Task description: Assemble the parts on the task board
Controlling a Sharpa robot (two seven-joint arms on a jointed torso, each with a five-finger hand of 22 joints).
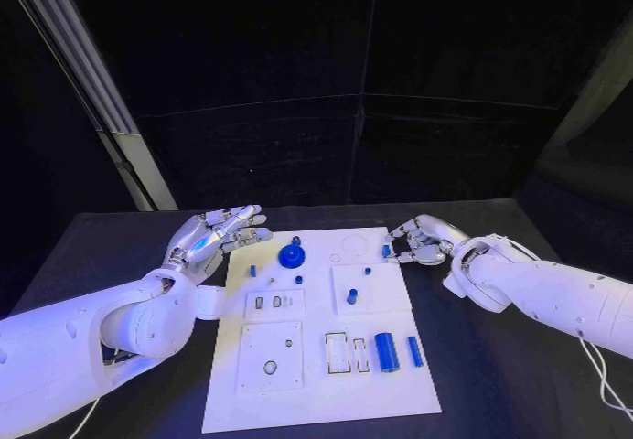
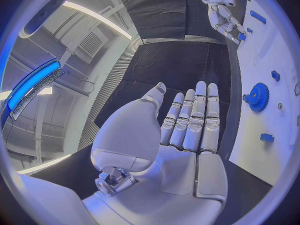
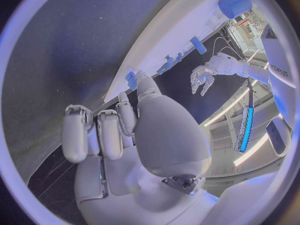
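Observation:
The white task board (image 1: 316,384) lies in the middle of the black table. A blue gear (image 1: 292,254) stands near its far left, also seen in the left wrist view (image 2: 257,96). My left hand (image 1: 218,233) hovers beside the board's far left edge, fingers straight and apart, holding nothing (image 2: 187,130). My right hand (image 1: 420,240) is at the board's far right edge, fingers curled, thumb and fingertip around a small blue part (image 1: 387,250) but not yet gripping it. That part touches or is just over the board; I cannot tell which.
Small blue pegs (image 1: 252,270) (image 1: 298,279) (image 1: 351,295) sit on the board's middle. A thick blue cylinder (image 1: 387,352) and a thinner blue bar (image 1: 414,351) lie near the right front, beside empty slots (image 1: 346,353). Black table surrounds the board.

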